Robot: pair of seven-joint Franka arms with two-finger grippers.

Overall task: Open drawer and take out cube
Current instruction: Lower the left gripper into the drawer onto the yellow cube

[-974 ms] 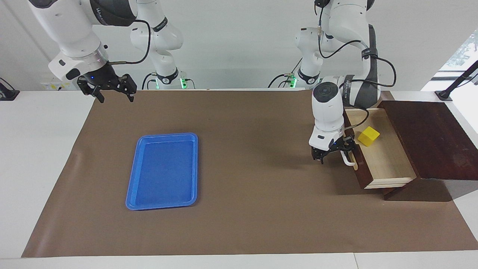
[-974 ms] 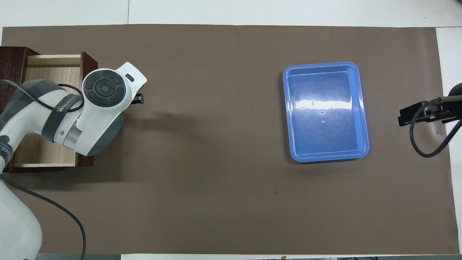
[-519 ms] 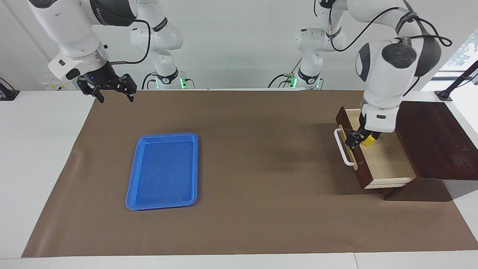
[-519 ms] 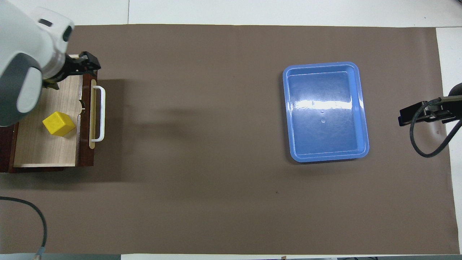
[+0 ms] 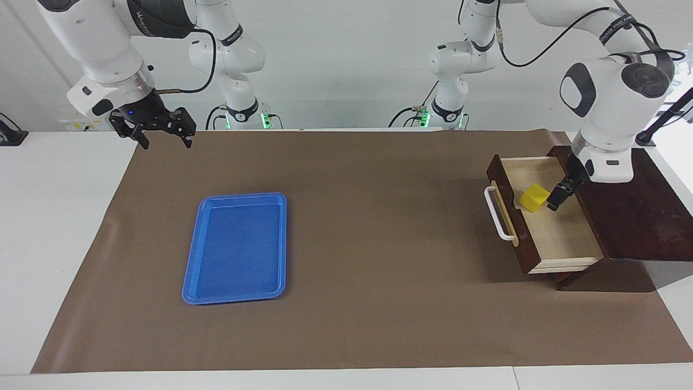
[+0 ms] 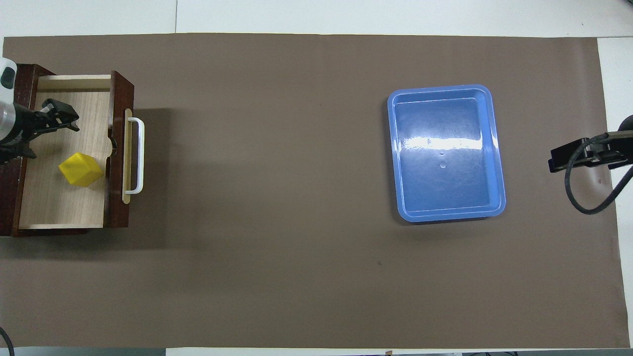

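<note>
Well, the biggest thing is the white bench (image 5: 54,216), and a brown mat (image 5: 379,244) covers most of it. Toward the left arm's end sits a dark wooden cabinet (image 5: 633,206), and the drawer (image 5: 557,238) is pulled out from it, so you can see its light wood floor. Its white handle (image 5: 498,214) faces the middle of the mat. A blue tray (image 5: 190,260) lies well apart, toward the right arm's end, with nothing in it; I think it is a good spot to put something down. The left tool (image 5: 556,199) hangs over the open drawer with its fingers spread and nothing in them, just beside the cube (image 5: 534,197). I think it is lining up to pinch the cube. The right tool (image 5: 154,127) waits up high over the edge of the mat, fingers spread too, out of the way. The little yellow cube sits inside the drawer, close to the drawer's front. A dark band on the right arm has white letters, but I cannot read them.
</note>
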